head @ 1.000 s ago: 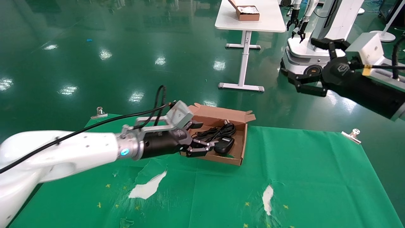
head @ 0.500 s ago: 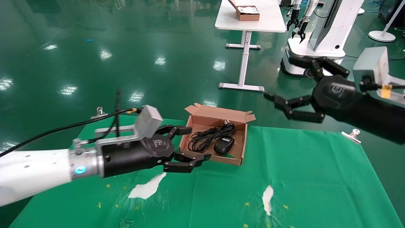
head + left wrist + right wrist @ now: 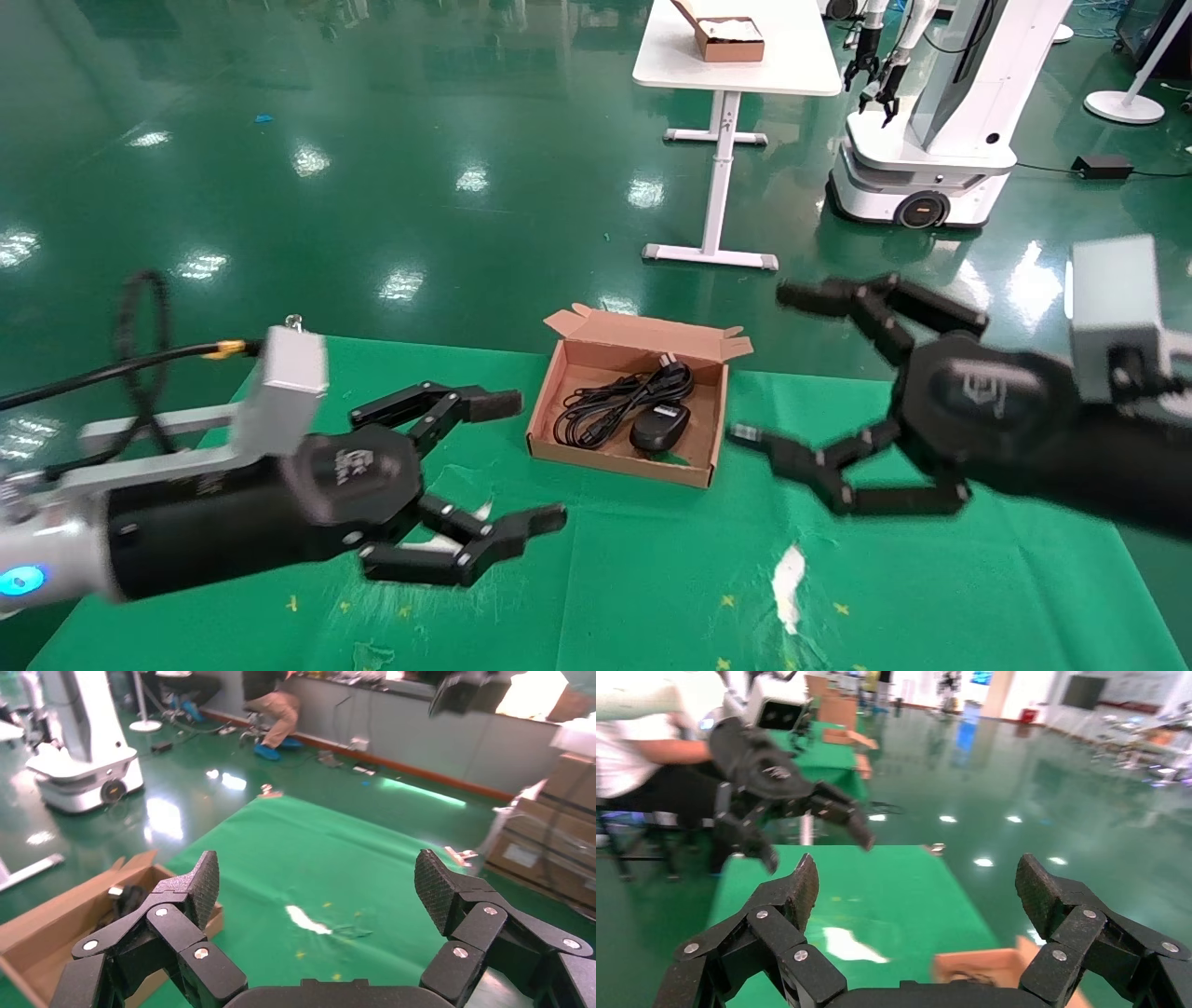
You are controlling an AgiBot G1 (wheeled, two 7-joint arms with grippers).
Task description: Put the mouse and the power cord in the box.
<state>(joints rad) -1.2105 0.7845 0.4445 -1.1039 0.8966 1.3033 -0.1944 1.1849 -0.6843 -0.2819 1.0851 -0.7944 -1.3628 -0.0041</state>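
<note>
The brown cardboard box (image 3: 700, 424) stands open on the green cloth at the table's far middle. Inside it lie the bundled black power cord (image 3: 610, 396) and the small black mouse (image 3: 659, 425), side by side. My left gripper (image 3: 526, 458) hangs open and empty to the left of the box, clear of it. Open and empty too, my right gripper (image 3: 765, 365) hovers to the right of the box. The left wrist view shows the box (image 3: 42, 934) off to one side of the left gripper (image 3: 316, 874). In the right wrist view the box (image 3: 979, 966) shows beyond the right gripper (image 3: 916, 878).
The green cloth (image 3: 931, 559) has two white torn patches (image 3: 438, 552) near the front. Metal clips (image 3: 1041, 396) hold its far corners. Beyond the table stand a white desk (image 3: 736, 56) with a small brown box and another white robot (image 3: 931, 140).
My left gripper has pulled back out of the box toward the near left, open and empty. My right gripper has come nearer, to the right of the box.
</note>
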